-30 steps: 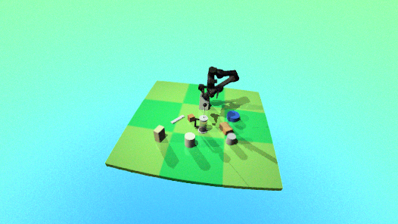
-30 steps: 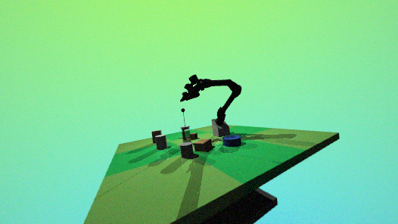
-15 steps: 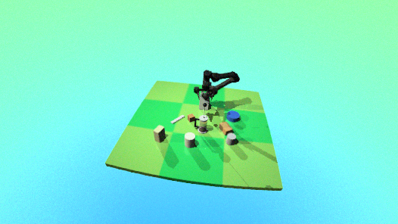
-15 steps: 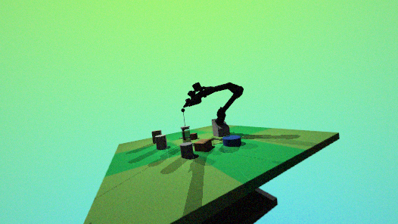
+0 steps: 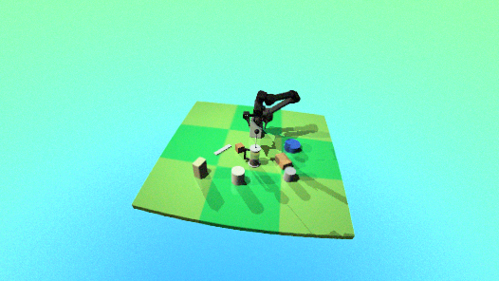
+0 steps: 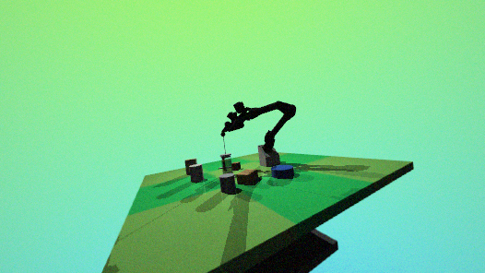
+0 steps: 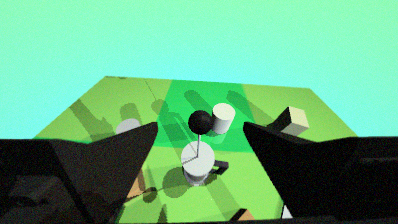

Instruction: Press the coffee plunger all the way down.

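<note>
Hanging over the middle of the checkered green table (image 5: 304, 209), the black arm (image 5: 277, 100) points its gripper (image 7: 200, 131) down at the coffee press (image 5: 254, 157). The gripper is wide open and holds nothing. In the wrist view its two dark fingers stand far apart, one on each side, and the black knob (image 7: 200, 121) of the plunger shows in the gap between them. The knob does not touch either finger.

The coffee press stands upright near the center of the table. A thin rod (image 7: 197, 146) goes from the knob down to the round lid (image 7: 197, 156), so the plunger is up high. A dark handle (image 7: 220, 165) sticks out from the press toward 3 o'clock in the wrist view.

In the top view, a small brown block (image 5: 239, 147) sits just beside the press at 10 o'clock. A white stick (image 5: 222, 150) lies a bit farther out at 9 o'clock. A bigger brown box (image 5: 283, 160) sits at 3 o'clock, and a blue disc (image 5: 292, 145) lies at 2 o'clock, farther away. A white cylinder (image 5: 238, 175) stands at 7 o'clock, and a gray cylinder (image 5: 289, 174) stands at 4 o'clock. A tan block (image 5: 199, 167) stands well apart at 8 o'clock. The arm's gray base (image 6: 268, 156) sits behind the press at 12 o'clock.
</note>
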`<state>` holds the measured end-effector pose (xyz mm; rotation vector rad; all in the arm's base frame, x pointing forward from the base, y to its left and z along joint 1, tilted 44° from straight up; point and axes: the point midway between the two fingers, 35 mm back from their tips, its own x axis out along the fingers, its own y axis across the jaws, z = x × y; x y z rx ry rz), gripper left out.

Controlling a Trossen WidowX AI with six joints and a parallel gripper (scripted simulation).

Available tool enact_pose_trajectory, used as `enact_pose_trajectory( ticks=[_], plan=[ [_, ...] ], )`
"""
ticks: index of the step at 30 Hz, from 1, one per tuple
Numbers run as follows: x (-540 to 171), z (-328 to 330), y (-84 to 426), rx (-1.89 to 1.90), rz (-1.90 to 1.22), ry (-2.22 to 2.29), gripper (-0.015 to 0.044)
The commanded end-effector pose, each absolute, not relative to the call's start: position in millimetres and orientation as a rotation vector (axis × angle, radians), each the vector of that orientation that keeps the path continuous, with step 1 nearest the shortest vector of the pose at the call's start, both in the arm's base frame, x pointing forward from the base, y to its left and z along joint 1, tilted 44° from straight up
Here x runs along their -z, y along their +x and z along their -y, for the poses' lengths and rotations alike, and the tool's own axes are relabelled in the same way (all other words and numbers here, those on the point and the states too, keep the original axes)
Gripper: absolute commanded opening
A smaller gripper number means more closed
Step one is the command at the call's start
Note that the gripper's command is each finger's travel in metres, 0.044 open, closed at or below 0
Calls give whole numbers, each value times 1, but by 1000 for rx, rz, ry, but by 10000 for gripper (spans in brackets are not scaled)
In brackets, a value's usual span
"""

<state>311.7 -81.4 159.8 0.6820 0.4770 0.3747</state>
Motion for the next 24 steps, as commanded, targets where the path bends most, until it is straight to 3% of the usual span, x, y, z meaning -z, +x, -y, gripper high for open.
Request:
enact_pose_trajectory(
  ticks=[1, 14, 24],
  plan=[
    [-156, 79, 317, -371, -481, 687, 440],
    [-152, 69, 332, -371, -475, 690, 440],
    [-152, 69, 332, -371, -475, 690, 177]
  ],
)
